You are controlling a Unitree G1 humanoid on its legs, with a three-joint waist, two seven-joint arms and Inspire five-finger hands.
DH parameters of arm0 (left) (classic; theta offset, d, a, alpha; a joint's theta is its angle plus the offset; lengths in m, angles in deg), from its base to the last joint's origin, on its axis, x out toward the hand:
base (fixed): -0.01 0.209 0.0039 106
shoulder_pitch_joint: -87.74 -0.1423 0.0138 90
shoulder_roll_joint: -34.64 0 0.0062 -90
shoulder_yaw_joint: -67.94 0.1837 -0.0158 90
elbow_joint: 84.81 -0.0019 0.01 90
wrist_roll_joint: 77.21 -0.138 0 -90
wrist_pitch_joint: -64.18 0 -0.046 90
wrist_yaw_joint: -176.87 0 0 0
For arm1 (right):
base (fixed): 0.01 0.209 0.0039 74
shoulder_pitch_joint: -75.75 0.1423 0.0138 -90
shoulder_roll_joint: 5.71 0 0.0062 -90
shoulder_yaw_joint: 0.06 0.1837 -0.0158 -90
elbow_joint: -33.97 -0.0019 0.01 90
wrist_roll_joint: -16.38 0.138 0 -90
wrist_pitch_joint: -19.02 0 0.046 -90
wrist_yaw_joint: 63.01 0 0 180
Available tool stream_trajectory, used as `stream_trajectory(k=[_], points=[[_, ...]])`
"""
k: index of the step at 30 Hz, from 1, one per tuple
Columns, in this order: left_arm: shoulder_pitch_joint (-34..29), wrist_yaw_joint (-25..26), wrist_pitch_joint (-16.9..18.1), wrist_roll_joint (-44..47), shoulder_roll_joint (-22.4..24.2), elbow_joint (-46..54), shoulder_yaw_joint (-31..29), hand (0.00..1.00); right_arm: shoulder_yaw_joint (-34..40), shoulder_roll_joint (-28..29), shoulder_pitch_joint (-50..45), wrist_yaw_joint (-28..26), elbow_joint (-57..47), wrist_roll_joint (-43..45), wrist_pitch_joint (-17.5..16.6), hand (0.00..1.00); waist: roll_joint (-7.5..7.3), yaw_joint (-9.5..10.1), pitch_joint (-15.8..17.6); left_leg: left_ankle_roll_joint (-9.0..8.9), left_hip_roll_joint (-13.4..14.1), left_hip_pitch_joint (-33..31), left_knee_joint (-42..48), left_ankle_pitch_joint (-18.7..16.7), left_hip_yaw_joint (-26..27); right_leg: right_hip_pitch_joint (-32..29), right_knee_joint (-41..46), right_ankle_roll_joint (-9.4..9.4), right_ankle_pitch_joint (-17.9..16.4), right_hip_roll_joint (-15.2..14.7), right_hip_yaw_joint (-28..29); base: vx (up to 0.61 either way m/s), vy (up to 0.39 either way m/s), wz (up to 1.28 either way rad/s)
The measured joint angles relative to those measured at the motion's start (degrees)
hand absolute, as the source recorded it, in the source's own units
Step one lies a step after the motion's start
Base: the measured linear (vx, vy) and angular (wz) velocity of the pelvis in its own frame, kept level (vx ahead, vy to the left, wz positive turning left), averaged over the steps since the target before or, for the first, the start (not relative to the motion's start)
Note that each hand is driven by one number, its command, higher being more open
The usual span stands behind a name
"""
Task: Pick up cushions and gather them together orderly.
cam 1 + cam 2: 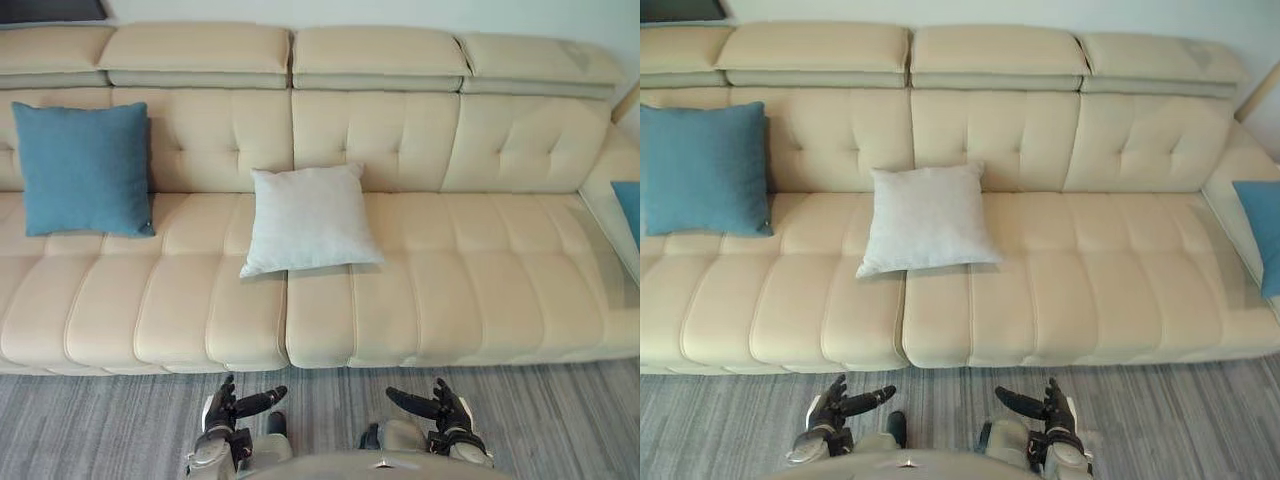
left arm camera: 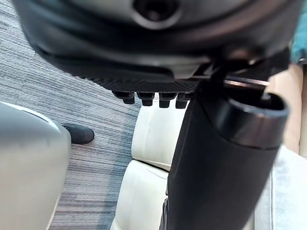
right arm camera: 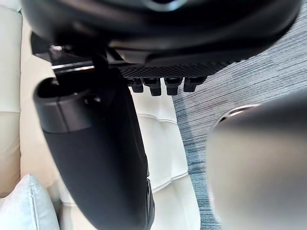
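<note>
On the seat of the cream sofa (image 1: 470, 290), three cushions lie well apart. A pale grey cushion (image 1: 310, 220) sits near the centre, leaning back against the tufted backrest with its lower edge on the seat. A blue cushion (image 1: 84, 168) stands against the backrest at the far left. A second blue cushion (image 1: 1262, 232) shows partly at the far right edge, on the side section. None of the cushions touches another, so gathering has not begun. The left hand (image 1: 228, 408) and the right hand (image 1: 447, 408) are both held low over the grey carpet (image 1: 100, 420), short of the sofa's front edge and clear of every cushion. Relative to the hands, the grey cushion lies straight ahead and further in, across the depth of the seat. It sits slightly to the left of the midline between them, so the left hand is judged marginally nearer. This cushion is close to square, with no marked long axis. It is turned a little, and its lower left corner is the point closest to the front edge. The blue cushion at the far left falls on the left hand's side, and the one at the far right on the right hand's side. On both hands the fingers are spread and relaxed, with the thumbs pointing inward toward each other. The left wrist view shows its fingertips (image 2: 144, 99) in a straight row apart from the thumb, and the right wrist view shows the same. Neither hand holds or touches anything. A forward reach across the seat is judged necessary before any grasp.
</note>
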Motion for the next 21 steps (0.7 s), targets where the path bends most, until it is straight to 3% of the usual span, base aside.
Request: stream_trajectory(k=[1, 2, 3, 4, 5, 7, 8, 9, 10, 15, 17, 19, 20, 21], points=[[0.1, 0.1, -0.1, 0.0, 0.3, 0.2, 0.1, 1.00, 0.4, -0.1, 0.2, 0.0, 0.1, 0.0, 0.1, 1.00, 1.03, 0.09, 0.2, 0.10, 1.2, -0.8, 1.1, -0.5, 0.3, -1.6, 5.5, 0.17, -2.4, -0.4, -2.6, -0.07, 0.023, -0.02], [0.2, 0.3, -0.2, 0.0, 0.5, 0.5, 0.1, 1.00, 0.5, 0.3, 0.5, 0.0, 0.2, 0.0, 0.2, 1.00, 1.33, 0.05, 0.4, 0.13, 1.6, -0.9, 1.8, -0.6, 0.0, -4.8, 18.5, -1.75, -6.5, -2.3, -5.3, -0.06, -0.010, 0.14], [0.3, 0.4, -0.4, 0.0, 0.2, 0.6, 0.1, 1.00, 0.8, 0.8, 0.3, 0.0, 0.3, 0.1, 0.2, 1.00, 0.82, -0.02, 0.3, 0.02, 1.4, -0.9, 2.2, -0.7, -0.8, -5.6, 28.8, -1.89, -10.6, -4.4, -5.7, -0.04, -0.035, 0.28], [0.2, 0.7, -0.4, 0.0, -0.1, 0.9, -0.3, 1.00, 0.8, 1.3, 0.2, 0.0, 0.4, 0.1, 0.2, 1.00, 0.16, 0.09, 0.0, -0.02, 1.0, -1.1, 2.6, -0.7, -1.2, -5.0, 33.8, -0.35, -13.0, -6.1, -5.1, 0.01, -0.100, 0.31], [0.2, 1.3, -0.4, 0.0, -0.6, 1.6, -0.4, 1.00, 0.8, 1.8, 0.5, -0.1, 0.5, 0.1, 0.2, 1.00, -1.80, 0.37, -0.5, -0.30, 0.3, -1.8, 3.6, -0.8, -1.3, -4.6, 32.9, 1.85, -14.4, -6.6, -3.7, -0.01, -0.132, 0.19], [1.3, 1.6, -0.5, 0.0, 0.8, 2.3, -0.9, 1.00, 1.0, 1.1, 2.7, 0.4, 0.5, 0.1, 0.0, 1.00, -0.61, 2.20, -0.5, -1.15, 2.0, -5.3, 5.8, -0.5, -0.3, -0.9, 21.7, 1.58, -14.9, -2.7, -3.1, -0.04, -0.120, -0.02], [1.5, 1.7, -0.5, 0.0, 1.2, 2.4, -0.9, 1.00, 0.9, 0.9, 3.3, 0.7, 0.5, 0.1, 0.0, 1.00, -0.38, 2.52, -0.4, -1.38, 2.3, -5.8, 5.9, -0.3, -0.3, -0.2, 19.2, 0.56, -14.9, -2.2, -3.1, -0.08, -0.087, -0.06], [2.7, 1.6, -0.5, 0.0, 1.6, 2.5, -0.9, 1.00, 1.0, 0.8, 4.7, 1.1, 0.5, 0.1, 0.0, 1.00, 0.12, 3.05, 0.1, -1.88, 3.0, -7.8, 6.6, 0.4, -0.6, 0.2, 15.2, -2.70, -13.9, -1.0, -3.4, -0.14, -0.081, -0.01], [3.2, 1.8, -0.5, 0.0, 2.1, 2.5, -0.8, 1.00, 1.0, 0.7, 5.2, 1.2, 0.5, 0.1, 0.0, 1.00, 0.46, 3.27, 0.3, -1.88, 3.5, -8.5, 6.4, 0.9, -0.8, 0.3, 13.5, -3.75, -12.9, -0.4, -3.6, -0.20, -0.076, 0.12], [4.2, 2.4, -0.6, -0.1, 3.4, 2.9, -0.1, 1.00, 0.9, 1.6, 3.8, 2.1, -0.1, 0.2, 0.1, 1.00, 2.40, 3.67, 1.5, -1.90, 4.9, -9.2, 4.5, 2.7, -1.7, 1.6, 10.8, -4.67, -10.9, 0.7, -7.3, -0.14, -0.020, 0.29], [4.3, 2.5, -0.7, -0.2, 3.6, 3.0, -0.1, 1.00, 1.0, 1.8, 2.2, 2.3, -0.9, 0.2, 0.5, 1.00, 2.18, 3.40, 1.9, -1.11, 5.3, -9.5, 5.4, 1.3, 0.4, 2.0, 10.2, -5.43, -10.1, -0.9, -9.3, -0.09, 0.032, 0.43], [4.6, 2.5, -0.8, -0.4, 3.6, 3.6, -0.2, 1.00, 1.3, 2.3, 1.6, 2.6, -1.0, 0.2, 0.8, 1.00, 1.93, 3.38, 2.1, -0.59, 5.2, -10.7, 13.7, -0.2, 1.0, 1.9, 10.8, -5.44, -10.1, -2.3, -9.8, -0.03, 0.067, 0.28], [4.5, 2.5, -0.8, -0.9, 3.7, 3.7, -0.2, 1.00, 2.2, 2.5, 1.5, 2.6, -1.1, 0.2, 0.9, 1.00, 1.60, 3.20, 2.3, -0.62, 5.1, -10.4, 18.3, -3.7, 0.9, 2.0, 11.1, -5.12, -9.9, -3.0, -9.8, 0.00, 0.149, 0.01], [4.2, 2.5, -0.9, -1.6, 4.2, 3.7, -0.3, 1.00, 3.2, 2.6, 1.6, 2.6, -1.2, 0.3, 1.0, 1.00, 2.27, 3.17, 2.0, -1.36, 5.3, -8.8, 20.8, -8.0, 0.5, 1.8, 11.1, -4.24, -9.4, -3.2, -9.1, -0.02, 0.177, -0.08]])
